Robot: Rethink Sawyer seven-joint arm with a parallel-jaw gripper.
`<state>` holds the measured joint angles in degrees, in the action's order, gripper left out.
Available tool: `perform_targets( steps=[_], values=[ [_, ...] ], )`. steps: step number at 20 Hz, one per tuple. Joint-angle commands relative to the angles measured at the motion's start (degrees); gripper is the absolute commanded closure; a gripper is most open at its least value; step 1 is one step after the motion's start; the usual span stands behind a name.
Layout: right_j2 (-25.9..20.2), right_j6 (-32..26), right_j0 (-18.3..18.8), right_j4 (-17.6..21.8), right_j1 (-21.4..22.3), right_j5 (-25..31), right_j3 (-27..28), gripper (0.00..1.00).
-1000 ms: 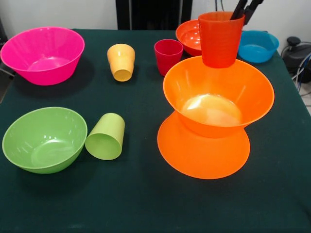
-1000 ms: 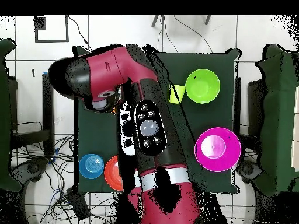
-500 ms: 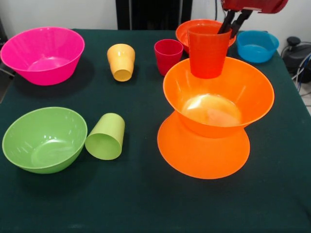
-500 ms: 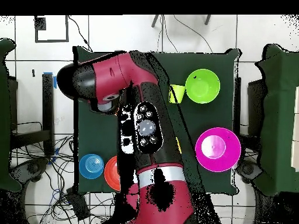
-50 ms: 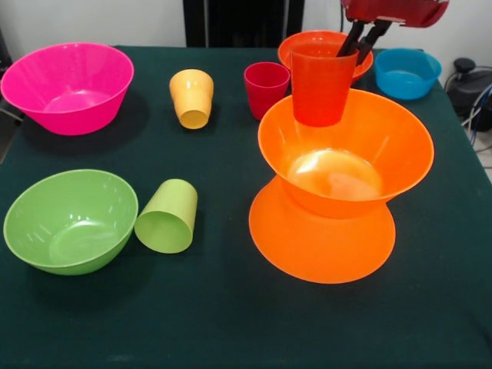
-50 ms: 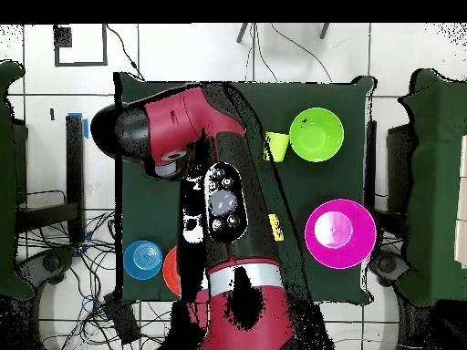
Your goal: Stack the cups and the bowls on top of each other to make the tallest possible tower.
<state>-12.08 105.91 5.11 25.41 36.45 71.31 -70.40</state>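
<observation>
The tower [image 5: 330,192] is so far two large flared glossy orange plastic bowls: the lower orange bowl [image 5: 323,244] lies rim down on the dark green bench [image 5: 231,323], and the upper orange bowl [image 5: 346,150] sits upright on its base. Taking this pile as landmark, the smooth tapered red-orange plastic cup [image 5: 323,83] hangs upright over the far rim of the upper bowl, its bottom below that rim in the front view. The black end effector [image 5: 360,40] pinches the cup's wall at the rim, one finger inside and one outside. Whether the cup touches the bowl cannot be told.

Behind the tower stands the round red-orange bowl [image 5: 307,48], partly hidden by the cup, with the small blue bowl [image 5: 407,73] beside it. The magenta-red cup [image 5: 266,88] stands just beyond the pile's far left, and the yellow-orange cup [image 5: 191,98] further left, lying on its side. The large flared pink bowl [image 5: 68,86] is well apart at the far left. Left of the tower, the lime green cup [image 5: 167,217] lies on its side, touching the round lime green bowl [image 5: 69,221].

In the overhead view the red arm [image 6: 210,173] covers the tower.
</observation>
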Motion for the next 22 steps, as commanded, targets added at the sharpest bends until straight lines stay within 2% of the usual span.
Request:
perform_targets(
  steps=[1, 11, 22],
  values=[
    [0.9, 8.5, -1.3, -0.9, -0.1, -1.5, -1.0, 1.0],
    [0.9, 6.0, -1.1, -3.7, 0.6, -1.5, -1.4, 1.0],
    [1.0, 5.0, -1.1, -5.0, -0.1, -2.3, -1.1, 1.0]
  ],
)
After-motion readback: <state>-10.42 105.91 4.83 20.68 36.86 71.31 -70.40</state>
